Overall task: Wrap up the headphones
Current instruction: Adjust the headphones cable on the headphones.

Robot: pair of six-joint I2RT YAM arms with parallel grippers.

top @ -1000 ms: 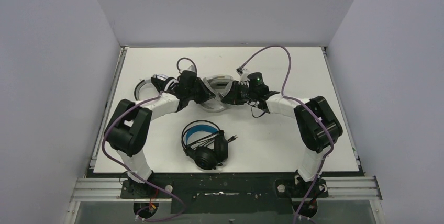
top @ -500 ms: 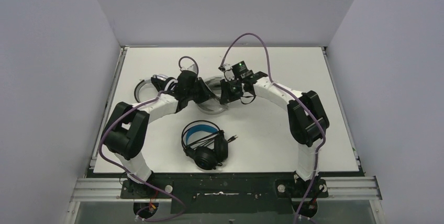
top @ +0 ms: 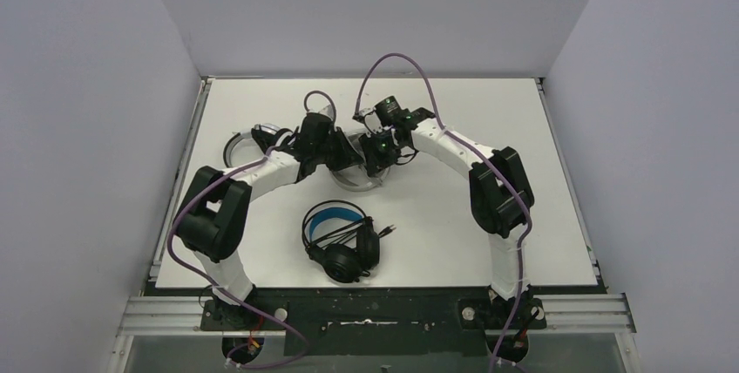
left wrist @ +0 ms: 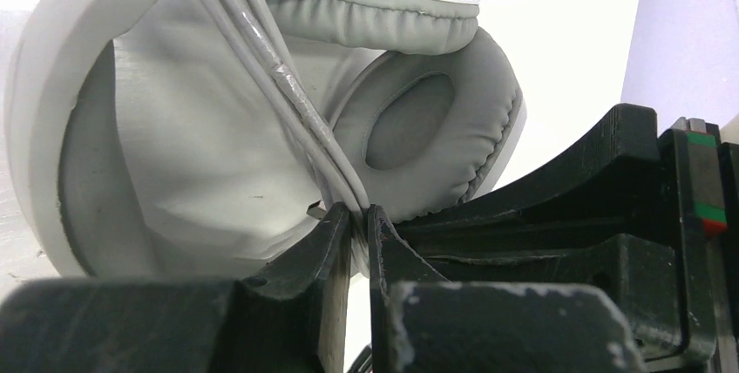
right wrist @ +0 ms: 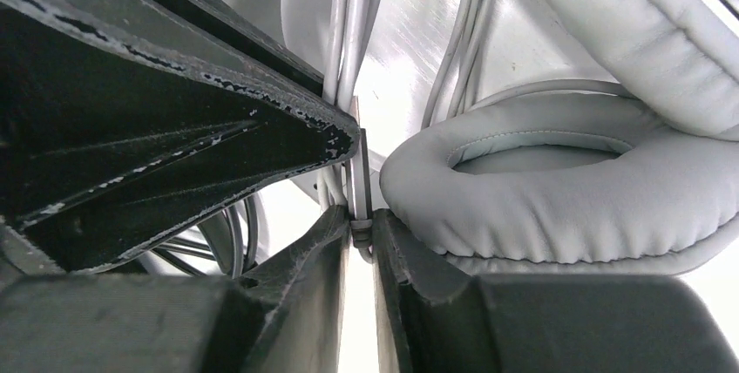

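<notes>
A white/grey headset lies at the table's middle back, between both grippers. My left gripper is shut on its pale cable, whose strands run across the grey ear pads. My right gripper meets it from the right, opening around a flat pale piece of the same cable beside an ear pad. The black headset with the blue-lined headband lies near the front, its black cable coiled around it. A second white headset with black cup centres lies at the back left, partly hidden by the left arm.
The right arm's purple cable arches high over the back of the table. In the right wrist view the left gripper's black finger fills the upper left, very close. The black body of the right gripper crowds the left wrist view.
My right gripper has turned, staying beside the left gripper at the white headset; its purple cable loop has shifted left. The left gripper has barely moved.
</notes>
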